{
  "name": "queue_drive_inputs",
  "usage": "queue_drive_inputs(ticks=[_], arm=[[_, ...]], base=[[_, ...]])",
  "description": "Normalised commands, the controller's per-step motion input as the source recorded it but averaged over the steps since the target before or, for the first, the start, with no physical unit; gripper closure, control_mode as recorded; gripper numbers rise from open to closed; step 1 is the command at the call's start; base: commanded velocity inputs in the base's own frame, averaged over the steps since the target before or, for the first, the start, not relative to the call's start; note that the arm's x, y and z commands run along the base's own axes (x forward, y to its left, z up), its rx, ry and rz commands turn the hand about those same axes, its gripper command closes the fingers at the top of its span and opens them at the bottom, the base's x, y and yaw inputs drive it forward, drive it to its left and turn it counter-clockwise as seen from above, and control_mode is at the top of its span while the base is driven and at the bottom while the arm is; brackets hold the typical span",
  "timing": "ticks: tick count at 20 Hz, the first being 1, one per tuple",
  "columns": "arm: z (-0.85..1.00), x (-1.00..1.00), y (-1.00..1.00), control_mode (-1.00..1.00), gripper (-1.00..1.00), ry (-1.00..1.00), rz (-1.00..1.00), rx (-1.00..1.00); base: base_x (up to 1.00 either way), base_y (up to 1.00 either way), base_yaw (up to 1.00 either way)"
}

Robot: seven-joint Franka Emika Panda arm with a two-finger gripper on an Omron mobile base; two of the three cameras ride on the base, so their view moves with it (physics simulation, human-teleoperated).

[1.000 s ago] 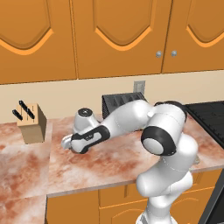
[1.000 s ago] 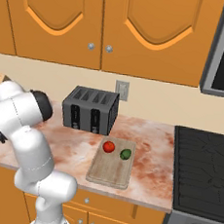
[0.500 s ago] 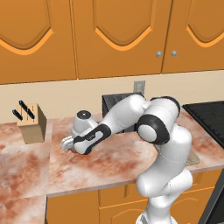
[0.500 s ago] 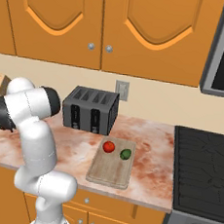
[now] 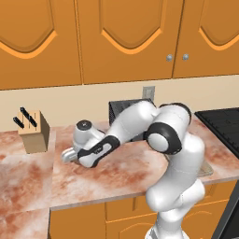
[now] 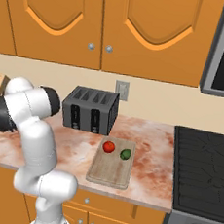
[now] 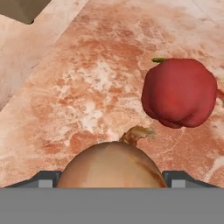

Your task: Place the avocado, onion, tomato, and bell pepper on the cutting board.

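Note:
The tan-brown onion [image 7: 111, 164] rests on the marbled counter right between my fingertips, which press against its two sides. My gripper [image 7: 111, 177] is low over the counter to the right of the knife block [image 5: 33, 133], also seen from the left base view as the gripper [image 5: 70, 155]. The dark red bell pepper [image 7: 179, 92] lies just beyond the onion, apart from it. Far to the right, the wooden cutting board [image 6: 108, 175] carries the red tomato [image 6: 109, 146] and the green avocado [image 6: 125, 154] side by side at its far end.
A dark toaster [image 6: 90, 110] stands against the wall between my hand and the board. The black stove [image 6: 206, 163] lies right of the board. The knife block's corner [image 7: 24, 8] is close to the hand. Bare counter stretches from pepper to board.
The arm's elbow has swung further over the counter, while the hand has stayed low at the same spot beside the knife block. The tomato and avocado have not moved.

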Motion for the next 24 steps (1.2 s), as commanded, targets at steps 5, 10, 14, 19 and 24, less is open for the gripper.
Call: queue_drive_inputs(ticks=[5,10,14,19,24], arm=[[0.49,-0.78,-0.15,-1.0,1.0,-0.06,0.0,0.0],[0.78,-0.75,-0.3,-1.0,1.0,0.0,-0.01,0.0],[0.99,-0.63,-0.45,-1.0,1.0,0.0,-0.02,0.03],[0.99,-0.59,-0.38,-1.0,1.0,0.0,0.0,0.0],[0.88,-0.58,-0.43,-1.0,1.0,0.0,0.0,0.0]], base=[[0.0,0.0,0.0],[0.0,0.0,0.0],[0.0,0.0,0.0],[0.0,0.0,0.0],[0.0,0.0,0.0]])
